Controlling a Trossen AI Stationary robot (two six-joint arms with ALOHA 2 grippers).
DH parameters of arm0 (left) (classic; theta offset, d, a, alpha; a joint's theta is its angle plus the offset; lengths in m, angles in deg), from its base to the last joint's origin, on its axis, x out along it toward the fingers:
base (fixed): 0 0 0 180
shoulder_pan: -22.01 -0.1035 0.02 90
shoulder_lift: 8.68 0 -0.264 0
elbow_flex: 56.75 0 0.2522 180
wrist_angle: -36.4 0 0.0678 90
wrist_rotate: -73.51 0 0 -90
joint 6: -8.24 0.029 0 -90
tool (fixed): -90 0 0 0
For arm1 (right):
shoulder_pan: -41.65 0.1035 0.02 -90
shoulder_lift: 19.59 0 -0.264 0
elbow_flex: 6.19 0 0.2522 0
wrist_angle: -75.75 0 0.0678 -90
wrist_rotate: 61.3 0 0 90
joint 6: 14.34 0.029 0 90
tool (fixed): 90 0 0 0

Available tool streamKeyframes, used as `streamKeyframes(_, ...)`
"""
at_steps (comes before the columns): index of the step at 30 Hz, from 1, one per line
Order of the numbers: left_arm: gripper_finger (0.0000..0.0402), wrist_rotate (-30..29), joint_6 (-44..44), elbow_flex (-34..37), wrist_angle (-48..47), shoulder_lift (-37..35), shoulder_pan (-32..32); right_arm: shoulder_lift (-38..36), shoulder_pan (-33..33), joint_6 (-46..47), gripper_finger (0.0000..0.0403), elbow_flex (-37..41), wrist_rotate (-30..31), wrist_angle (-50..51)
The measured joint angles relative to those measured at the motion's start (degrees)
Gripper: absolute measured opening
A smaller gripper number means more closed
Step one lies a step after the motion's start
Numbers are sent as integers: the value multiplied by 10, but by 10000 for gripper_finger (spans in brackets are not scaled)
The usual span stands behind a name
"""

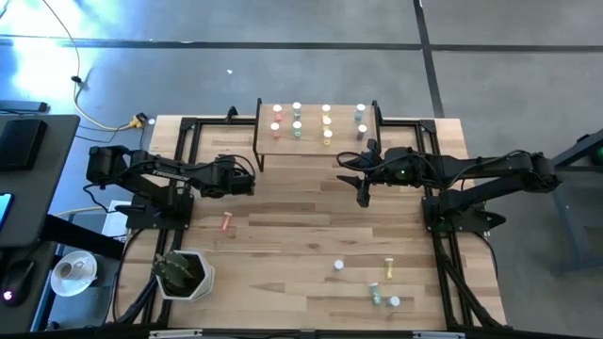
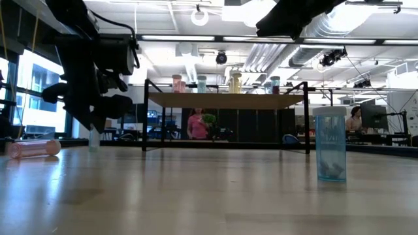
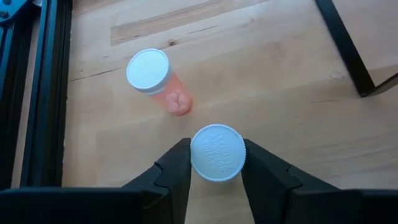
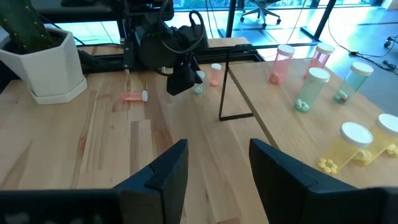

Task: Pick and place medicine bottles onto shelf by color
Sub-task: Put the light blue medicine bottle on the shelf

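My left gripper [image 3: 216, 149] hangs near the shelf's left front leg and is shut on a small white-capped bottle [image 3: 217, 153]. Its body looks green in the right wrist view [image 4: 198, 88]. A pink bottle [image 3: 157, 79] stands on the table just beyond it. The shelf [image 1: 316, 141] at the far middle carries several bottles in columns, pink at the left [image 1: 276, 127]. My right gripper [image 4: 217, 171] hovers open and empty above the table in front of the shelf's right part [image 1: 363, 193]. My left gripper pinches the bottle's white cap [image 3: 198, 163] between its two fingers, one on each side of the rim. The fingers come slanting down from the table's left side. The bottle is upright, and its foot seems to rest on the table [image 2: 95, 145].
A pink bottle [image 1: 226, 223] lies on the table left of the middle. Several more bottles stand or lie at the near right [image 1: 387, 271], one blue-grey [image 2: 330, 145]. A white pot with a plant [image 1: 184, 274] stands at the near left. Black frame rails [image 1: 193, 141] run along both sides.
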Motion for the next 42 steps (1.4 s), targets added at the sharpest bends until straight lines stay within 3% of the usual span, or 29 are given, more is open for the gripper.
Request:
streamKeyframes(18,117,14,49,0,2,-9,3,0,0,0,162,0,0,0)
streamKeyframes(33,117,29,61,-10,20,-104,87,1,0,2,162,0,0,1)
streamKeyframes(42,117,28,190,-78,79,-120,114,1,0,2,162,0,0,1)
